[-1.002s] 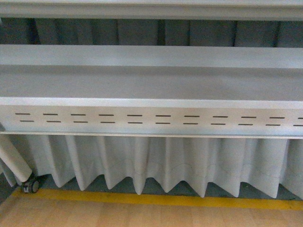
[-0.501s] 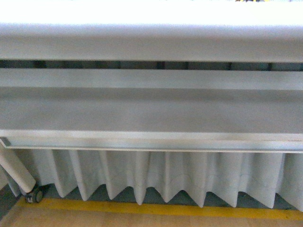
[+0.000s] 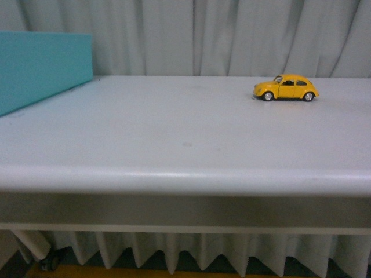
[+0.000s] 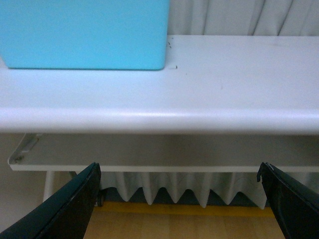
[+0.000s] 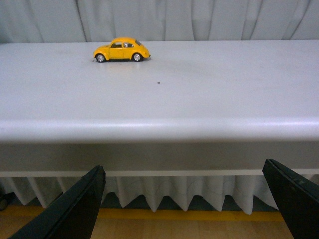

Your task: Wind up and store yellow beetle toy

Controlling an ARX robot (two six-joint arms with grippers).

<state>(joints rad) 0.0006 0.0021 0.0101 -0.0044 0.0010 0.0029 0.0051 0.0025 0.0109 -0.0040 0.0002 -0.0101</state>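
Very start of the task, nothing picked up yet. The yellow beetle toy [image 3: 286, 87] sits untouched on its four wheels on the white table [image 3: 174, 145], some way back and toward the right side, seen side-on with its nose pointing left, well in front of the grey curtain [image 3: 232, 35]. It is well apart from the teal box [image 3: 40, 66], which stands at the table's left end. The left gripper [image 4: 178, 172] hangs in front of the table's front edge, below the top surface. Its jaws are spread wide, with nothing between them and nothing touched. The right gripper [image 5: 183, 169] is in the same posture, low, spread wide and empty, and it faces the toy more directly. My read is that the reach step is in hand, and the right arm is the likelier one to go. The next move calls for lifting clear of the rounded table edge, extending well forward over the surface, then closing across the car's narrow body so the wheels can be dragged back to wind it. Storage is probably the teal box, but its inside is hidden in both views, so I cannot tell whether it is open.
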